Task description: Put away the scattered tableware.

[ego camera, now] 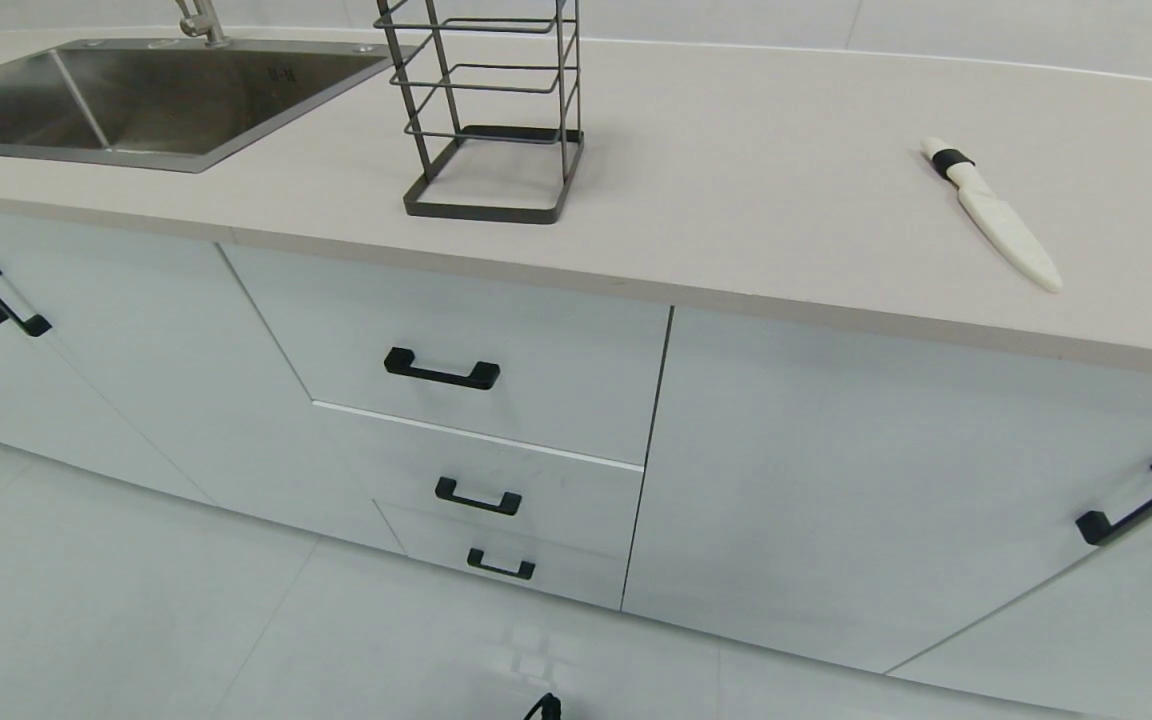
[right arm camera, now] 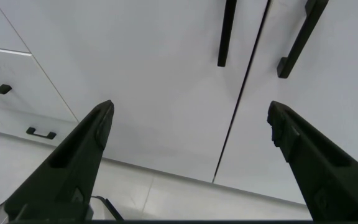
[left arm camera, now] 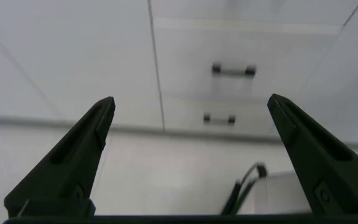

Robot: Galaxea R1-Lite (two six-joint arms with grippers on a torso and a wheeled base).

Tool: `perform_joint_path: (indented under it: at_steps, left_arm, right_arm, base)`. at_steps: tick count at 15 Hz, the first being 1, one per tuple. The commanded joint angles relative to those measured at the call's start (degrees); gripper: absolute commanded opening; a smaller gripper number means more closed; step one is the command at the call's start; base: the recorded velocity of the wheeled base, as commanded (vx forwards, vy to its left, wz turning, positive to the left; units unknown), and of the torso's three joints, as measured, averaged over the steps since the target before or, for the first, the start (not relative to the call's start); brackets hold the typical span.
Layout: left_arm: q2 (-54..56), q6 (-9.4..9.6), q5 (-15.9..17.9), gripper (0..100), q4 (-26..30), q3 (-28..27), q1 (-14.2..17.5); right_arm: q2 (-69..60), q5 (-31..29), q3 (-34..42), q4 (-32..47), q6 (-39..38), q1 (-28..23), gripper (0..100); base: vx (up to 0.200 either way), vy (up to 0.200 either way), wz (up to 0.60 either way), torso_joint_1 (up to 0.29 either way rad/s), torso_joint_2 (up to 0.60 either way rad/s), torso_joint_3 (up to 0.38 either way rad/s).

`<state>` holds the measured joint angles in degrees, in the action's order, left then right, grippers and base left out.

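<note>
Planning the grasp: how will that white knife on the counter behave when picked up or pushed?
The knife looks rigid and probably light, being slim. Lying flat on the smooth counter, it would likely slide or spin when nudged rather than roll.

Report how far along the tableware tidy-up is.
Done: nothing that shows; the white knife lies loose on the countertop, apart from the wire rack. In hand: nothing; the left pincer and right pincer are both open, low before the cabinet fronts. Left: grasp the knife and stow it, likely in the rack or a drawer.
</note>
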<state>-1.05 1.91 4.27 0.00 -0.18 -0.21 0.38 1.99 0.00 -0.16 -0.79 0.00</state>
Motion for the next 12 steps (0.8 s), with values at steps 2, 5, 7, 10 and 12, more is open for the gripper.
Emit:
perform_joint_path:
  at_steps: [2, 5, 7, 10, 12]
  left_arm:
    - [1.0, -0.51, -0.1, 100, 0.0, 0.2, 0.2]
    - [1.0, -0.60, 0.0, 100, 0.0, 0.2, 0.2]
    - [1.0, -0.86, 0.0, 100, 0.0, 0.2, 0.2]
    - [1.0, -0.95, -0.1, 100, -0.1, 0.2, 0.2]
    - [1.0, -0.86, 0.0, 100, 0.0, 0.2, 0.2]
  right_arm:
    - [0.1, 0.0, 0.0, 0.0, 0.0, 0.0, 100]
    - [0.1, 0.0, 0.0, 0.0, 0.0, 0.0, 100]
    - [0.1, 0.0, 0.0, 0.0, 0.1, 0.1, 100]
    - [0.1, 0.0, 0.0, 0.0, 0.1, 0.1, 100]
    - [0.1, 0.0, 0.0, 0.0, 0.2, 0.1, 100]
  base:
    - [0.000, 0.000, -0.60, -0.002, 0.00, 0.002]
    - [0.000, 0.000, -0.20, -0.001, 0.00, 0.001]
    - [0.000, 0.000, -0.60, 0.002, 0.00, 0.005]
    - [0.067, 0.000, -0.20, 0.002, 0.00, -0.002]
    - [0.200, 0.000, 0.00, 0.002, 0.00, 0.002]
